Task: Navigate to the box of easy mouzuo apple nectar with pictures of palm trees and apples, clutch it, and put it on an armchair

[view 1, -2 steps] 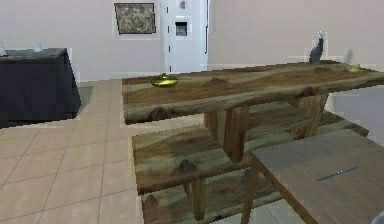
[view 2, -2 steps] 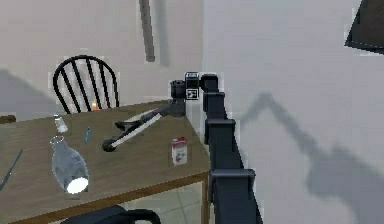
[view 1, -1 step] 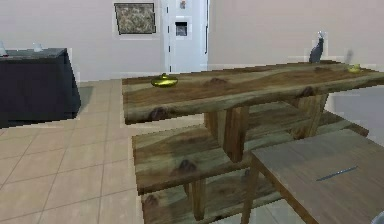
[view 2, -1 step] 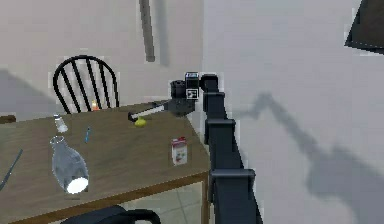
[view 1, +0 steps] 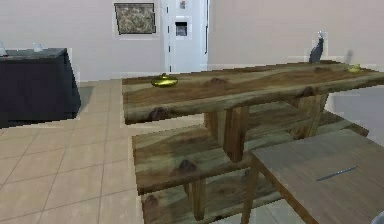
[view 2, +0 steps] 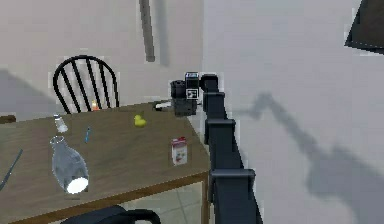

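Forward view: soft, even, moderately bright light. White door (view 1: 188, 30) upper centre brightest; dark cabinet (view 1: 35, 85) at left edge dimmest. Deep shade under wooden table (view 1: 260, 82), centre frame. Arm side view: pale wall (view 2: 300, 90) across right half carries broad grey diagonal shadows; another shadow at left edge. Bright highlight on glass bottle (view 2: 70, 168), lower left.

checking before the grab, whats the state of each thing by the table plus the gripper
small carton: upright on the table, near its edge
glass bottle: on the table, upright or lying unclear
yellow thing: resting on the table
chair: upright, behind the table
fridge: doors shut
gripper: cannot tell whether it holds anything
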